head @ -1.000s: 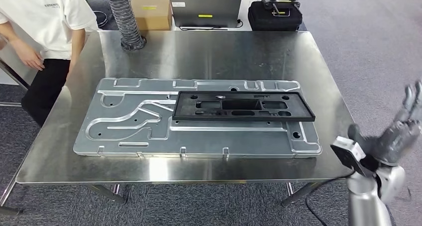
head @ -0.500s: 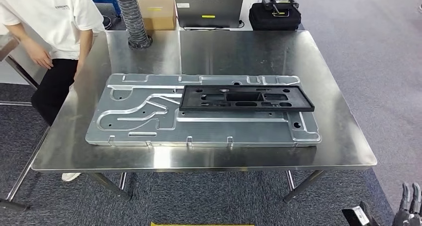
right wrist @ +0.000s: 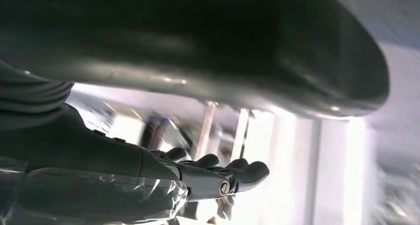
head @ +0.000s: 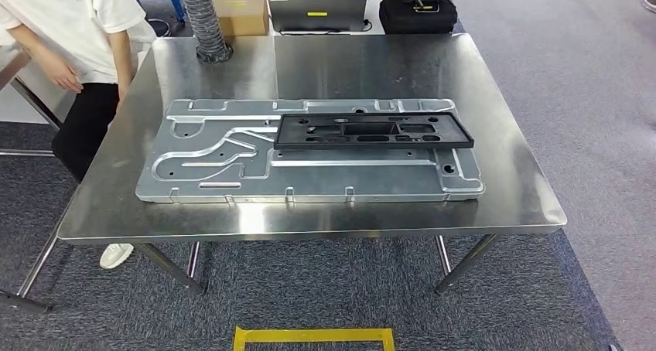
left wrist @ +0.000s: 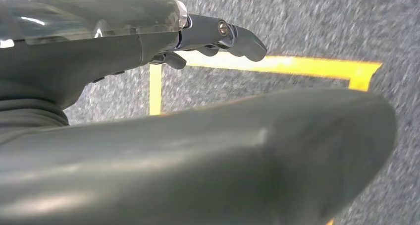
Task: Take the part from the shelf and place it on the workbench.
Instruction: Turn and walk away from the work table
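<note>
Both hands, left hand (left wrist: 208,36) and right hand (right wrist: 208,178), hanging, fingers loosely extended, holding nothing. Black part (head: 374,130) on tabletop (head: 510,204): likely rigid, light; best gripped at long edges.

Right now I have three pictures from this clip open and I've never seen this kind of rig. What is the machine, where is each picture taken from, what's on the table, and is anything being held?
The machine is a two-legged humanoid robot with two arms, each ending in a many-fingered hand. The wide picture comes from a camera high on its body, looking down at a steel workbench. On the workbench lies a large machined metal plate, and on that plate's right part rests a flat black part with cut-outs. A person in a white shirt stands at the bench's far left corner.

The other two pictures come from cameras at the wrists, close behind each hand, and are turned. One shows the left hand over grey carpet with yellow floor tape. The other shows the right hand against a bright blurred background. Both hands hold nothing, with fingers stretched out loosely.
</note>
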